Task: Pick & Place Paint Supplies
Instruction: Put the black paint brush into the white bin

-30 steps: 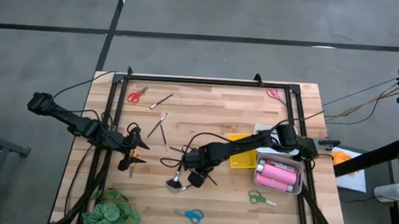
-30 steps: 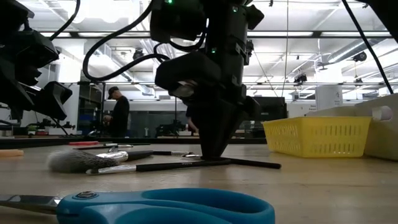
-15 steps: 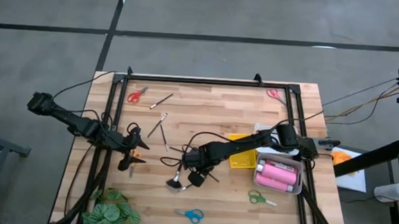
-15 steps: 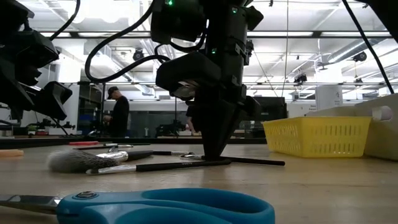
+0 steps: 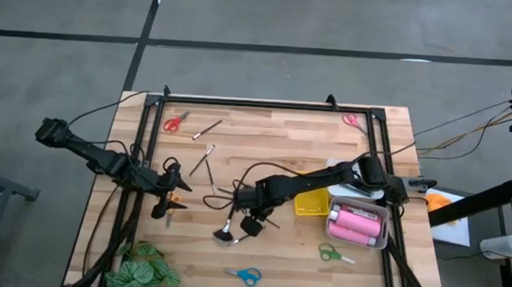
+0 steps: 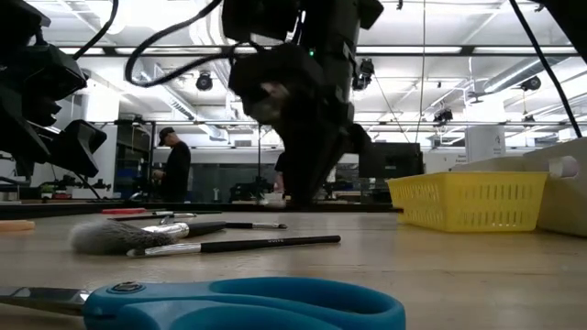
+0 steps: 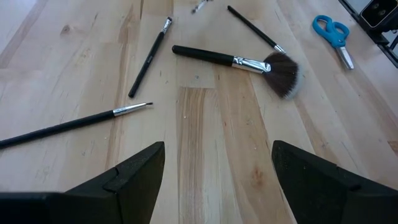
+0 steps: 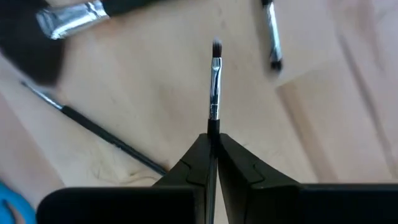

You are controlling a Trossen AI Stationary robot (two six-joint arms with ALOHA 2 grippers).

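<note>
My right gripper (image 5: 250,219) hangs over the table's middle, shut on a thin black brush (image 8: 214,87) with a silver ferrule. In the low view its fingers (image 6: 304,194) are clear of the wood. Below and beside it lie a fluffy black brush (image 5: 224,235) and more thin brushes (image 6: 238,244), flat on the table. At the table's left, my left gripper (image 7: 217,180) waits open, facing the fluffy brush (image 7: 283,65) and several thin brushes (image 7: 149,56). Pink bottles (image 5: 356,223) lie in a white tray. My right gripper pinches the thin brush's handle just behind the ferrule (image 8: 213,123) between its two fingertips. The fingers come from above, pointing steeply down. The bristle end (image 8: 216,46) sticks out past the fingertips, lifted clear of the table; the rest of the handle runs back between the fingers.
A yellow tray (image 5: 310,202) stands beside the white tray (image 5: 376,242) at the right. Scissors lie about: red (image 5: 175,121), pink (image 5: 351,120), green (image 5: 334,253), blue (image 5: 246,275). A leafy plant (image 5: 146,270) sits at the near left corner. A person (image 6: 174,170) stands far behind.
My right gripper has risen from the tabletop and taken a thin brush up with it; the brush that lay behind its fingers in the low view no longer lies there. The other brushes have stayed where they were.
</note>
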